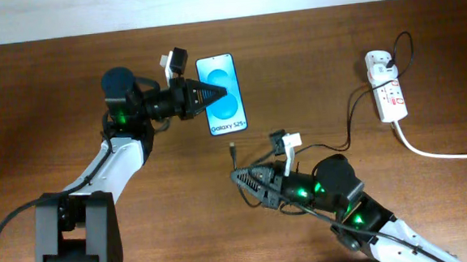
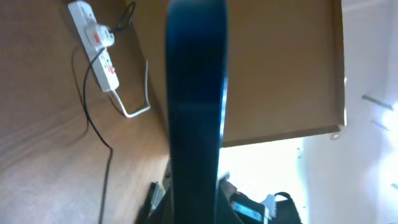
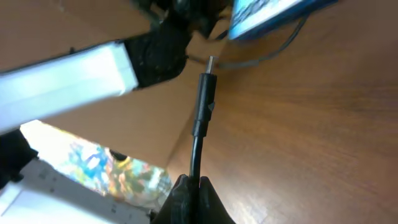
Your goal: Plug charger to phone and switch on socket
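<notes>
The phone (image 1: pixel 225 109) is held screen up in the air above the table's middle back, blue screen with a white text strip at its near end. My left gripper (image 1: pixel 214 94) is shut on its left edge. In the left wrist view the phone (image 2: pixel 196 106) shows edge-on between the jaws (image 2: pixel 193 211). My right gripper (image 1: pixel 238 178) is shut on the charger (image 1: pixel 232 152), a thin black cable whose plug tip points toward the phone's near end, a short gap away. In the right wrist view the jaws (image 3: pixel 191 190) pinch the cable below the plug (image 3: pixel 204 99), with the phone (image 3: pixel 273 15) beyond. The socket (image 1: pixel 385 85) lies at the far right.
A thick white cord (image 1: pixel 438 153) runs from the socket to the right edge. The charger cable loops across the table from the socket to my right gripper. The socket (image 2: pixel 96 43) and its cord also show in the left wrist view. My left arm (image 3: pixel 62 81) crosses the right wrist view.
</notes>
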Robot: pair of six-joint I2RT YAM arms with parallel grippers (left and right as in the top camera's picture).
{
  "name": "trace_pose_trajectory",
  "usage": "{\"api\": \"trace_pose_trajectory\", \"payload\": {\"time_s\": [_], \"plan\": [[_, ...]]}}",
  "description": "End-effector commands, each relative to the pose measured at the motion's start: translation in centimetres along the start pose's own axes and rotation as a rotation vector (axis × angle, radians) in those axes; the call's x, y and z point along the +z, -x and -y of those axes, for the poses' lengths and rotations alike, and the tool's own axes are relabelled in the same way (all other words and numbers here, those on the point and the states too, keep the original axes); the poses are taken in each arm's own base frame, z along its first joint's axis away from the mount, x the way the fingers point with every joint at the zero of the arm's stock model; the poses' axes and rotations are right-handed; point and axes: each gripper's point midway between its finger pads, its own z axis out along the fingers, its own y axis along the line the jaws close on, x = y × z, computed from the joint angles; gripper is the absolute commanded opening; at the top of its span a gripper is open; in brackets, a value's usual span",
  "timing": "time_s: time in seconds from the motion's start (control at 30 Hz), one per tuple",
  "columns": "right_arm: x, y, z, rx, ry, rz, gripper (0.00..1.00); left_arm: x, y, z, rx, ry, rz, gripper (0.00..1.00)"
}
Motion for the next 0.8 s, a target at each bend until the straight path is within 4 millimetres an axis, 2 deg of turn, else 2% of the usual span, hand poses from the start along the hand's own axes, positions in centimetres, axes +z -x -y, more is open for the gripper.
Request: {"api": "trace_pose_trajectory", "payload": {"time_s": [0.0, 0.13, 0.23, 0.3, 0.53, 0.77], "plan": [[-0.2, 0.8, 1.1, 0.037, -0.01, 0.01, 0.04, -0.8, -0.4, 1.2, -0.069, -0.019, -0.047, 0.0], [0.9, 0.7, 1.4, 0.092, 0.028, -0.013, 0.04, -0.9, -0.2, 1.1, -0.094, -0.016, -0.036, 0.0], [2.2, 0.4, 0.4, 0.067, 0.148, -0.055, 0.04, -0.9, -0.2, 1.1, -0.093, -0.016, -0.038, 0.0], [2.5, 0.0, 1.0, 0.08, 0.136, -0.073, 0.04, -0.9, -0.2, 1.1, -0.093, -0.017, -0.038, 0.0], [2.4, 0.1, 0.4, 0.06, 0.166, -0.076, 0.04, -0.9, -0.4, 1.4, -0.074, -0.022, -0.051, 0.0], [2.3, -0.1, 0.3, 0.06, 0.173, -0.089, 0.04, -1.8, 0.2, 1.3, -0.063, -0.018, -0.026, 0.0]]}}
